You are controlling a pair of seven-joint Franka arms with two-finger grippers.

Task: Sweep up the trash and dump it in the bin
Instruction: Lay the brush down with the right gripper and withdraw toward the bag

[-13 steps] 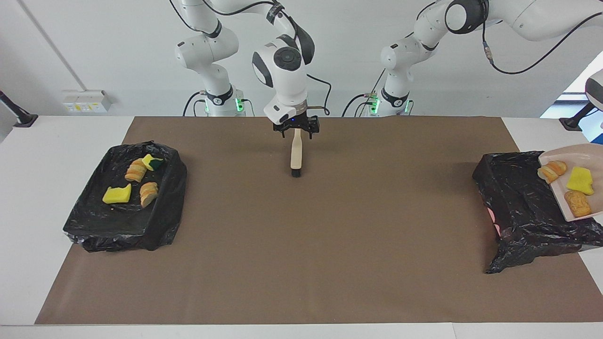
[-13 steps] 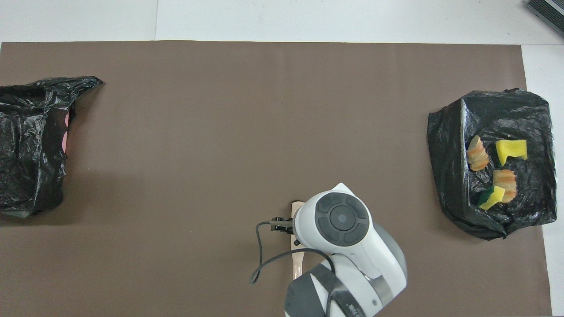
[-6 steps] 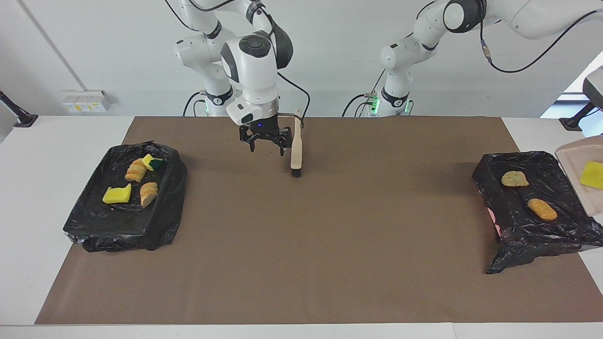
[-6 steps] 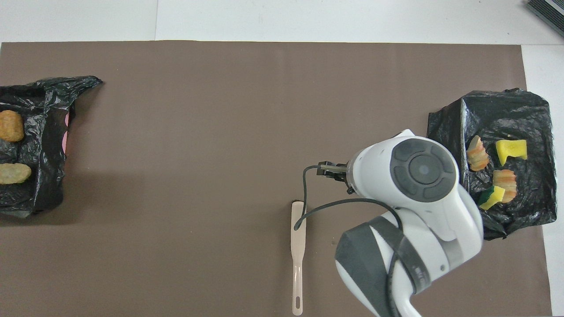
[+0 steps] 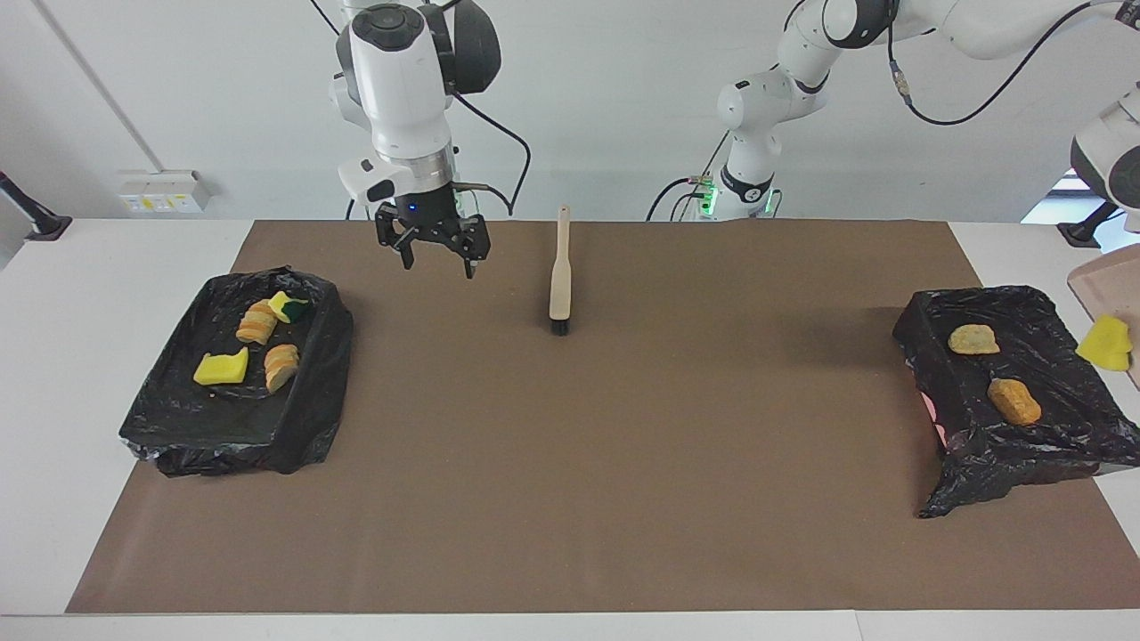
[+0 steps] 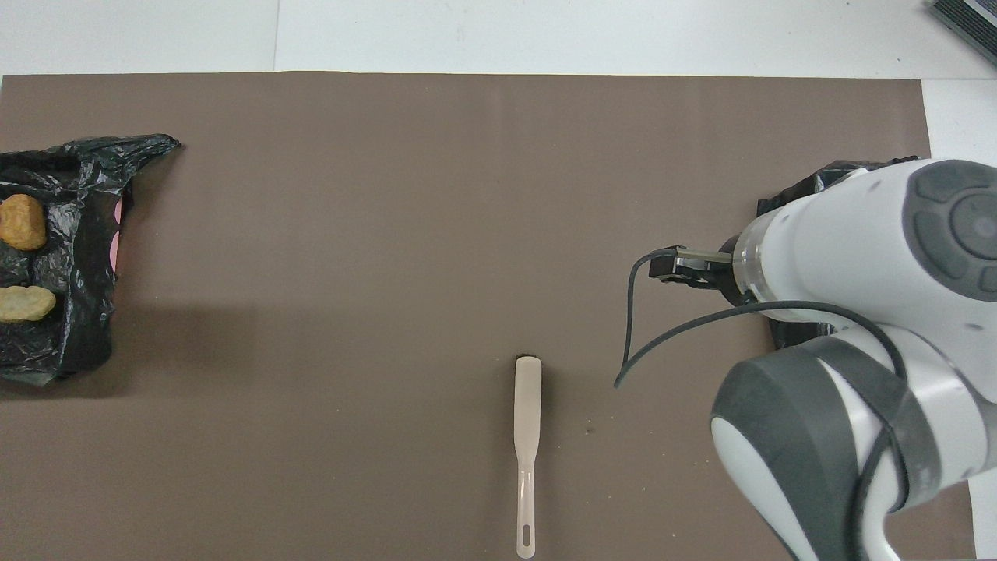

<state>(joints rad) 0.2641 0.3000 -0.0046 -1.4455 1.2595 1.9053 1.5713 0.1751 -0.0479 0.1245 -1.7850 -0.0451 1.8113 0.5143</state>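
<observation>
The beige dustpan (image 5: 1110,279) hangs tilted over the edge of the black-bagged bin (image 5: 926,356) at the left arm's end; my left gripper is out of frame. A yellow sponge scrap (image 5: 1104,343) sits at the pan's lower lip. Two tan chunks (image 5: 973,339) (image 5: 1013,401) lie in the bin (image 6: 78,257), seen from overhead too (image 6: 21,222) (image 6: 23,304). The brush (image 5: 559,280) (image 6: 527,405) lies on the brown mat, let go. My right gripper (image 5: 432,252) hangs open and empty over the mat, between the brush and the other bagged tray.
A black-bagged tray (image 5: 294,427) at the right arm's end holds several scraps, yellow sponge (image 5: 220,368) and orange bread pieces (image 5: 256,324). From overhead the right arm covers most of that tray (image 6: 787,204). The brown mat (image 5: 623,463) spans the table.
The right gripper let go of the brush, rose and swung toward the right arm's end. The dustpan tipped; two tan chunks dropped into the bin and the sponge slid to its lip.
</observation>
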